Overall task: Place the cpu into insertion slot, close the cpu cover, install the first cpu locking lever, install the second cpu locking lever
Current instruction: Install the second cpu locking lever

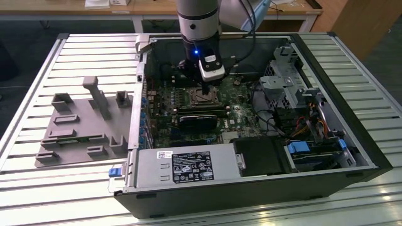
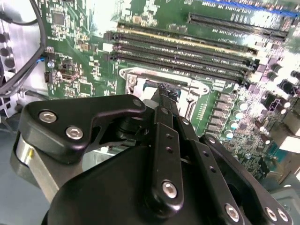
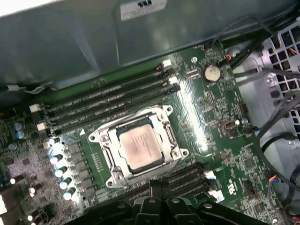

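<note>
cpu: You can see the cpu [image 3: 140, 147] lying flat in the slot [image 3: 116, 151], its dull silver face up, in the first wrist view. Count that step as done.

cover: The cover [image 3: 172, 151] looks to be down around the chip, with the face showing through its window. Judge it closed or close to it; you cannot confirm from here that it is fully seated.

levers: You cannot tell whether either locking lever is latched. Treat both as likely left to do.

gripper: The gripper [image 2: 165, 91] hangs right over the socket, tips close to its edge, in the second wrist view. The fingers [image 2: 161, 136] look drawn together into one narrow stack with nothing between them, though the tips are partly hidden.

board: The socket sits on the green board [image 1: 164, 115], between rows of long black slots [image 3: 112, 98].

case: In the exterior view the arm [image 1: 198, 28] reaches down into the open case [image 1: 251, 188], which lies on the table [image 1: 37, 188] with a grey fixture [image 1: 82, 132] at the exterior view's left.
</note>
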